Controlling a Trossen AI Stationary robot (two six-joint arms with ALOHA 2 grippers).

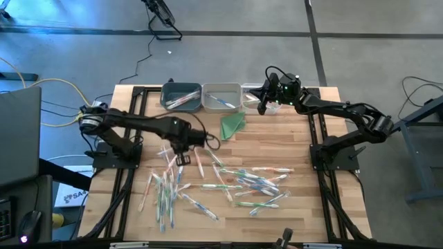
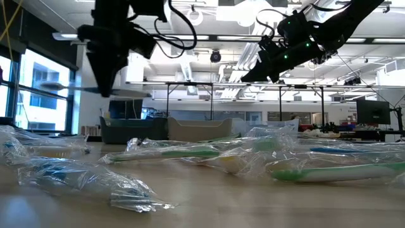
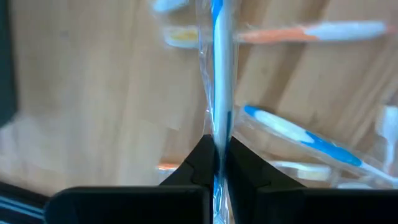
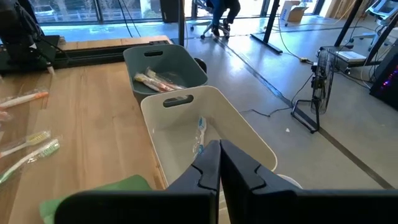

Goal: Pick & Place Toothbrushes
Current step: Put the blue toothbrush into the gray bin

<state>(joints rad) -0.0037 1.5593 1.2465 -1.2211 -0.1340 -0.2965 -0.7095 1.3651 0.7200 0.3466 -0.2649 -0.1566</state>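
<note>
Left hand down over the far-left end of the scatter, fingers pinched tight on one wrapped blue toothbrush, clamped right across its handle. In the left wrist view, running straight out from between the fingers, long axis in line with the hand's reach (a clean crosswise bite). Loose toothbrushes strewn across the counter below and to the right. Bins waiting along the far edge, a good way beyond the left hand, so probably a lift and a carry away from the pile. Right hand parked above the clear bin, fingers together, holding nothing. Left arm clearly the closer one to the pile.
</note>
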